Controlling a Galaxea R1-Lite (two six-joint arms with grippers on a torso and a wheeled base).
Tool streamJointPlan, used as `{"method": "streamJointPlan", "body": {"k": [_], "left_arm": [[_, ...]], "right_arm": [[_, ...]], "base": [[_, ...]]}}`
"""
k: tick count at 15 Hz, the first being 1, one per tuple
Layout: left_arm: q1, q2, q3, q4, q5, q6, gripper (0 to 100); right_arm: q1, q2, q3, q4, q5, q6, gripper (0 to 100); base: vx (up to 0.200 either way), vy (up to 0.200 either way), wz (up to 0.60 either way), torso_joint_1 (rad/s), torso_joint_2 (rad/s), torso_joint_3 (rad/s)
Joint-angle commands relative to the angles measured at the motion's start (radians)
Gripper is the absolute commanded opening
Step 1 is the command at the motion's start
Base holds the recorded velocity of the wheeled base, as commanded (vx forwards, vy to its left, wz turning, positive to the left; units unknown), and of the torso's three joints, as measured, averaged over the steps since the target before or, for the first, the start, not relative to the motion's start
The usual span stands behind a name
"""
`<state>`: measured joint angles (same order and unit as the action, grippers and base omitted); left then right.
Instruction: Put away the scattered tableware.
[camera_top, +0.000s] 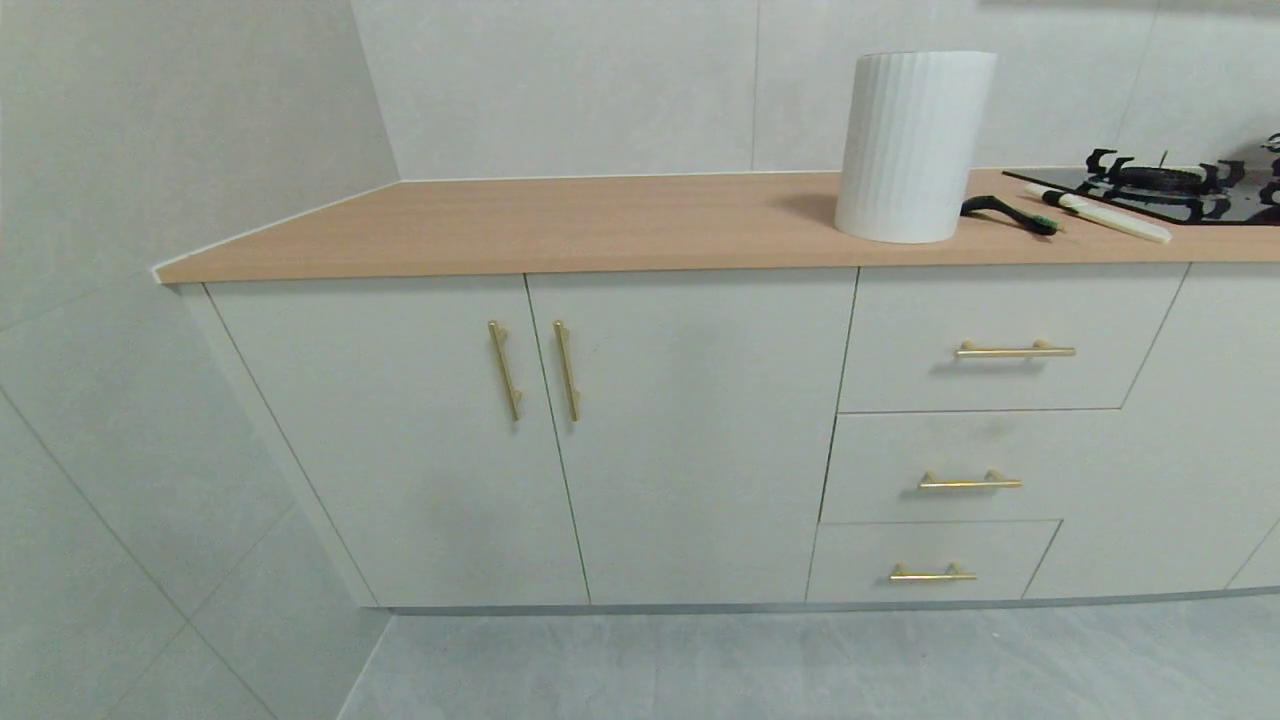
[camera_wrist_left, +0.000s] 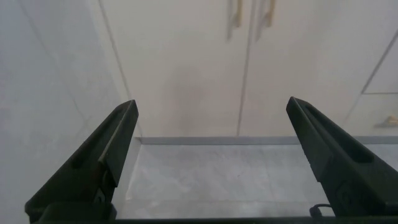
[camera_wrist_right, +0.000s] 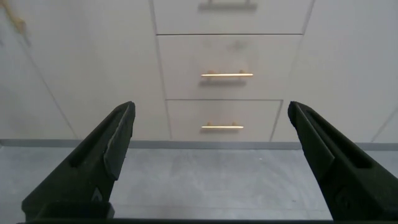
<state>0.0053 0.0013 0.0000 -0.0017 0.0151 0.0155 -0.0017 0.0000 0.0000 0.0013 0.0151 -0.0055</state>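
Judging risk first: both arms sit low, facing the cabinet front, while the tableware is up on the countertop (camera_top: 550, 225), at upper right of the head view. The left gripper (camera_wrist_left: 211, 102) has its fingers wide apart w/ nothing between them, the 2 doors (camera_top: 400, 440) ahead of it. The right gripper (camera_wrist_right: 211, 104) is likewise spread and empty, facing the drawers (camera_wrist_right: 261, 56). Coming up from there, an arm could prob. clip the counter edge or catch a gold handle (camera_top: 1015, 350).

The black-handled tool (camera_top: 1005, 212) lies just beside the base of the ribbed white holder (camera_top: 915, 145). A pinch there could bump the holder, which is tall & may tip. The white-bladed utensil (camera_top: 1100, 215) lies across or just beside the near edge of the stove (camera_top: 1165, 180). It is flat & thin, so the fingers may skid off it or scrape the glass. It looks like a knife, but I can't tell for sure.

Count: 2 loose utensils, 1 holder, 1 stove, 2 doors, 3 drawers, 5 gold handles (2 upright, 3 level), 2 grippers.
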Motion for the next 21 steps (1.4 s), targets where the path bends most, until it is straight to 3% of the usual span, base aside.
{"method": "streamJointPlan", "body": {"k": [1,7,13,19,21], "left_arm": [[0.001,0.0,0.0,0.0,0.0,0.0,100],[0.001,0.0,0.0,0.0,0.0,-0.005,100],[0.001,0.0,0.0,0.0,0.0,-0.008,100],[0.001,0.0,0.0,0.0,0.0,-0.008,100],[0.001,0.0,0.0,0.0,0.002,-0.014,100]], "right_arm": [[0.0,0.003,0.0,0.0,0.0,-0.001,100],[0.0,0.003,0.0,0.0,0.0,-0.001,100],[0.0,0.002,0.0,0.0,0.0,-0.001,100],[0.0,0.003,0.0,0.0,0.0,-0.001,100],[0.0,0.003,0.0,0.0,-0.001,0.001,100]], "base": [[0.0,-0.2,0.0,0.002,0.0,0.002],[0.0,-0.2,0.0,0.002,0.0,0.0],[0.0,0.0,0.0,0.0,0.0,0.0],[0.2,0.0,0.0,-0.002,0.0,0.004],[0.0,0.0,0.0,0.0,0.0,0.0]]}}
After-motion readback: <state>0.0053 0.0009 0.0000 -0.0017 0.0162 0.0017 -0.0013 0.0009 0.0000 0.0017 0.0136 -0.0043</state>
